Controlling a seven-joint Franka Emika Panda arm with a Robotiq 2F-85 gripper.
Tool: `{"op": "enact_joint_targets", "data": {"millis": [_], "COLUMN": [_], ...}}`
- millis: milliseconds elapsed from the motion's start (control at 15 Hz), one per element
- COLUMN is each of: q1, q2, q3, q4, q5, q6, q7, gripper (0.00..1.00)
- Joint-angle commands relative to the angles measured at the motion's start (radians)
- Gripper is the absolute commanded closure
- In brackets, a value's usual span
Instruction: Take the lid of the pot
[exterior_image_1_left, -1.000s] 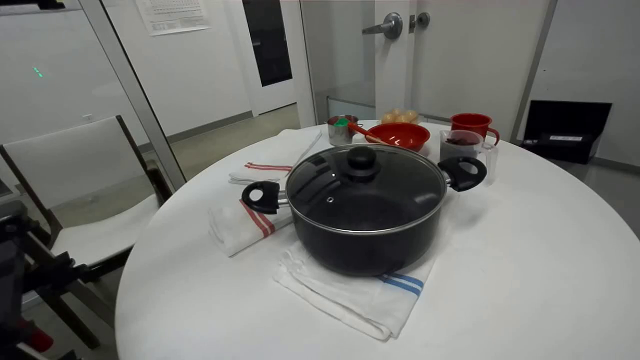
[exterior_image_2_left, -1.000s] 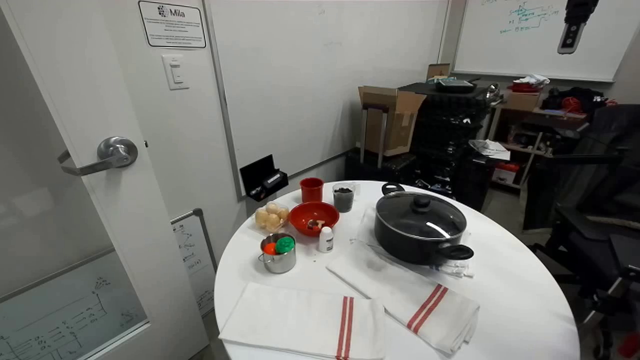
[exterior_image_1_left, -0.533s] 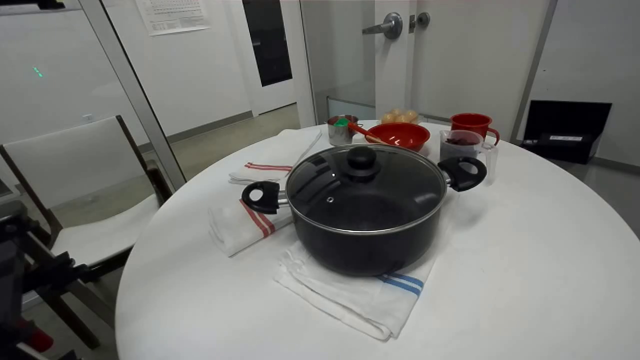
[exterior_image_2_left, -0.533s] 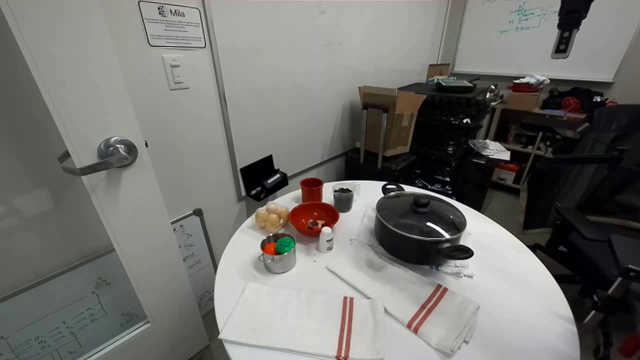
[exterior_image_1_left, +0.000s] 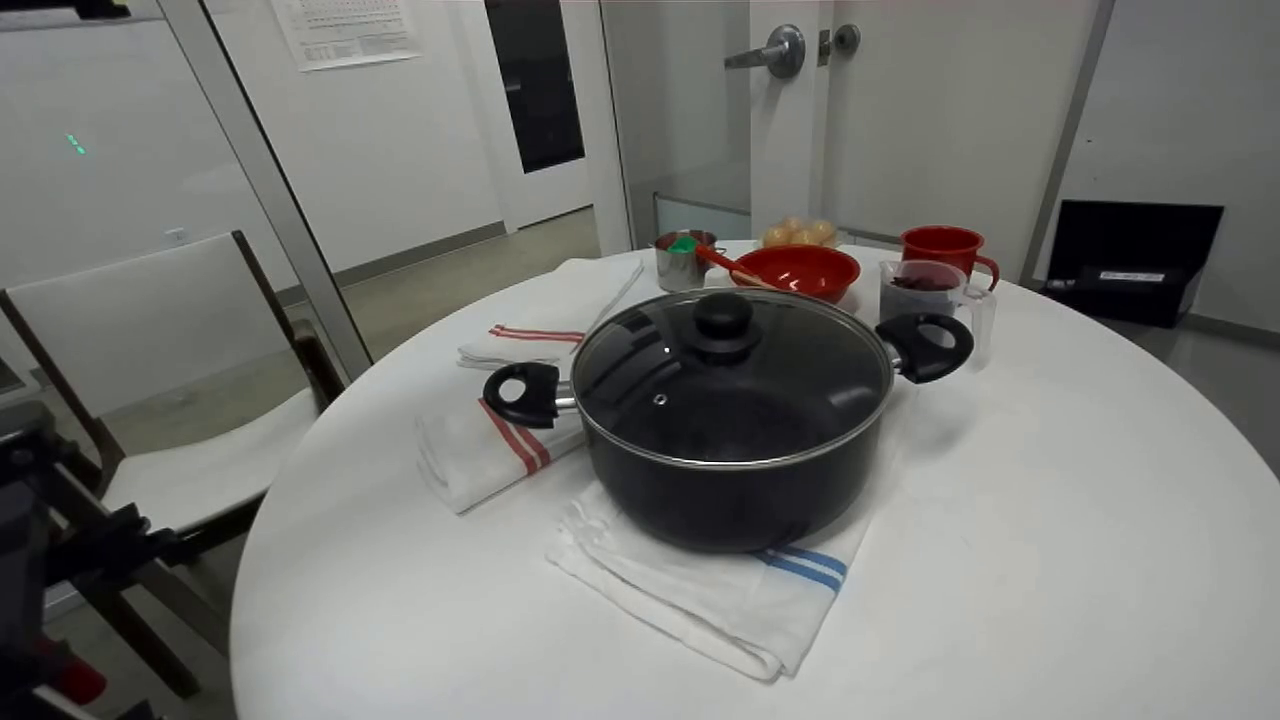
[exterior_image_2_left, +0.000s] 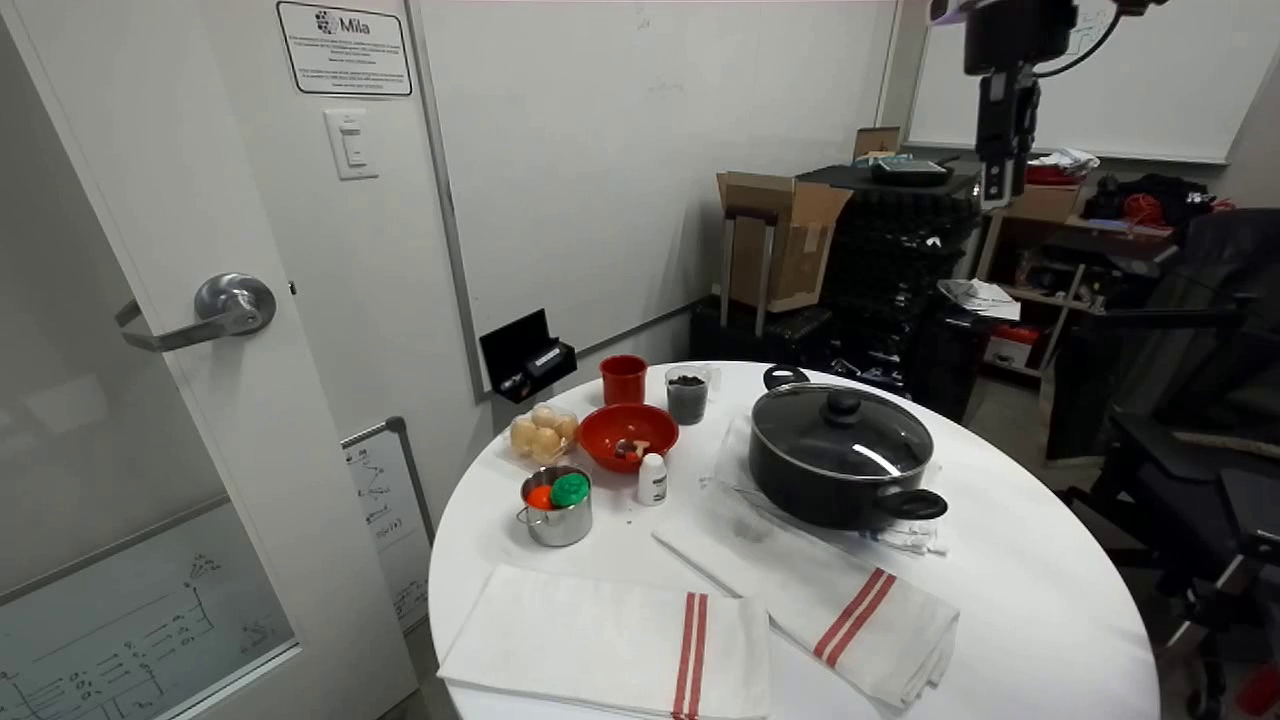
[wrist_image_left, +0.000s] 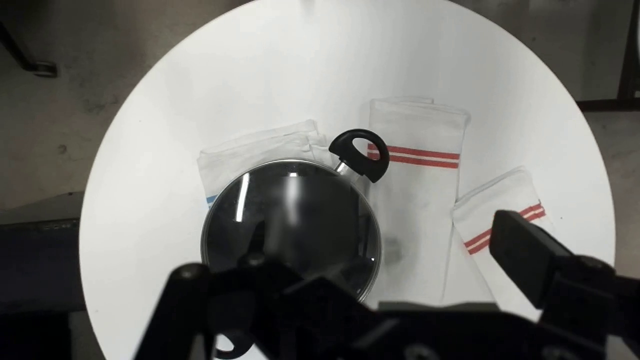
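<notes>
The pot (exterior_image_1_left: 735, 505) is a large black pot with two black side handles, standing on a folded white towel with blue stripes. It also shows in an exterior view (exterior_image_2_left: 810, 490) and the wrist view. The lid (exterior_image_1_left: 790, 390) is dark see-through glass with a metal rim and a black knob (exterior_image_1_left: 722, 315). It lies flat on the pot in both exterior views. In the wrist view the lid (wrist_image_left: 310, 225) is partly covered by a finger, and I cannot make out its knob. My gripper (exterior_image_2_left: 997, 190) hangs in the air, well above the pot. Its fingers (wrist_image_left: 390, 255) are wide apart with nothing between them.
Red-striped towels (exterior_image_2_left: 800, 590) lie beside the pot. A red bowl (exterior_image_2_left: 625, 430), a red mug (exterior_image_2_left: 623, 380), a measuring cup (exterior_image_2_left: 687, 400), a small metal pot (exterior_image_2_left: 560, 520), a white bottle (exterior_image_2_left: 652, 480) and eggs (exterior_image_2_left: 545, 432) share the round white table (exterior_image_1_left: 1050, 560).
In an exterior view my gripper has moved left and down, and more of it shows. The pot, lid and other things have not moved.
</notes>
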Motion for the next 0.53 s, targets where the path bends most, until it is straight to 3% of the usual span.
{"op": "enact_joint_targets", "data": {"millis": [0, 467], "q1": [-0.012, -0.035], "q2": [0.187, 0.458], "q3": [0.010, 0.020], "q4": [0.159, 0.309], "q5": [0.028, 0.083], "q6": [-0.067, -0.040], "q7": [0.001, 0.069], "gripper": [0.00, 0.00]}}
